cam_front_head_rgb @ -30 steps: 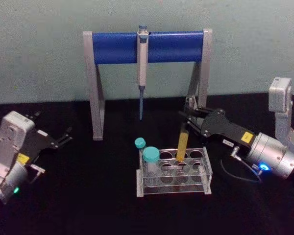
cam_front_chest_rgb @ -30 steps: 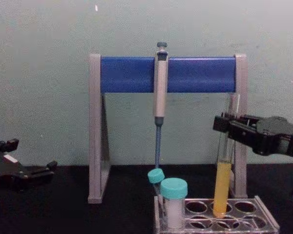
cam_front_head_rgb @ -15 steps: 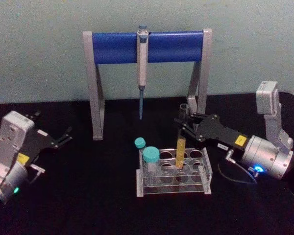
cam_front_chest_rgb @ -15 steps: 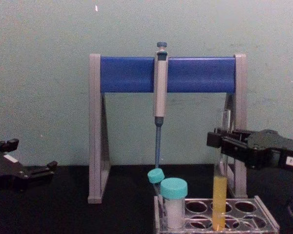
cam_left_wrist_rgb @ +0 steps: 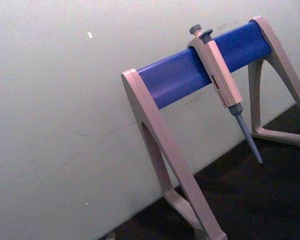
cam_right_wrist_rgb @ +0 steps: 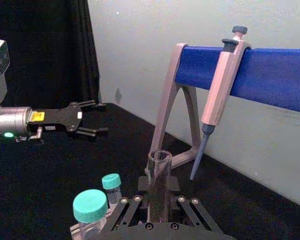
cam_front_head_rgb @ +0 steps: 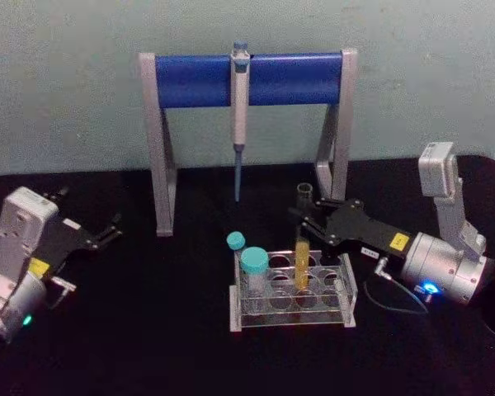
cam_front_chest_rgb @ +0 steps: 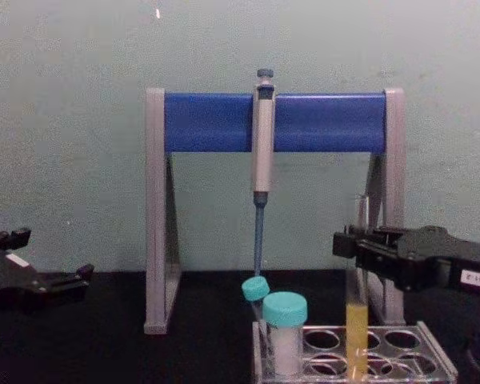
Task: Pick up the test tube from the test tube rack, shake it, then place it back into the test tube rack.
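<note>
The rack sits nearest, with capped tubes at its left end. The tube stands in a hole to their right, its long axis upright, open mouth up and yellow liquid low. The right gripper clamps its clear upper part from the right. The left gripper rests far left, fingers spread. The pipette stand is behind.

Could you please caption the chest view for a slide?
Right gripper holds test tube in test tube rack; left gripper parked.
</note>
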